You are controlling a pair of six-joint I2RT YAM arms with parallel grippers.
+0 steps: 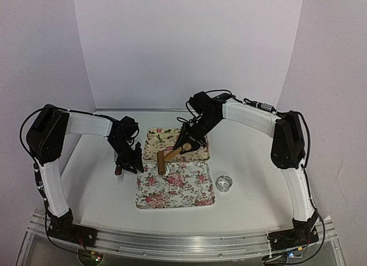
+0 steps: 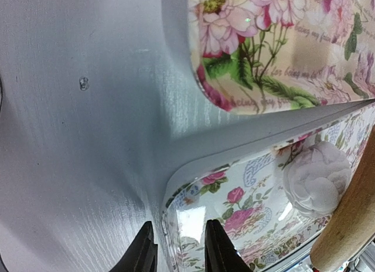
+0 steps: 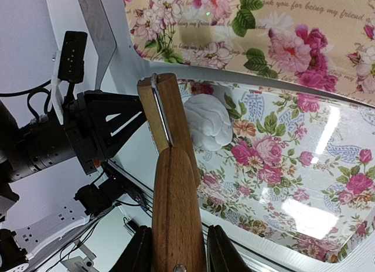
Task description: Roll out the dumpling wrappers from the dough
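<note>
A soft white lump of dough (image 3: 208, 122) (image 2: 316, 178) lies in the far left corner of the white rose-patterned tray (image 1: 178, 188) (image 3: 304, 166). My right gripper (image 3: 179, 248) (image 1: 186, 143) is shut on the handle of a wooden roller (image 3: 174, 201) (image 1: 170, 157), whose head sits right beside the lump. My left gripper (image 2: 179, 248) (image 1: 129, 163) has its fingers on either side of that tray's left rim (image 2: 167, 213), closed to a narrow gap. The top view does not show the dough. No flat round wrapper shows in any view.
A beige flowered tray (image 1: 172, 141) (image 2: 281, 55) (image 3: 263, 37) lies just behind the rose tray, their edges close together. A shiny metal ring (image 1: 224, 184) stands on the table to the right of the rose tray. White walls close off the back and sides.
</note>
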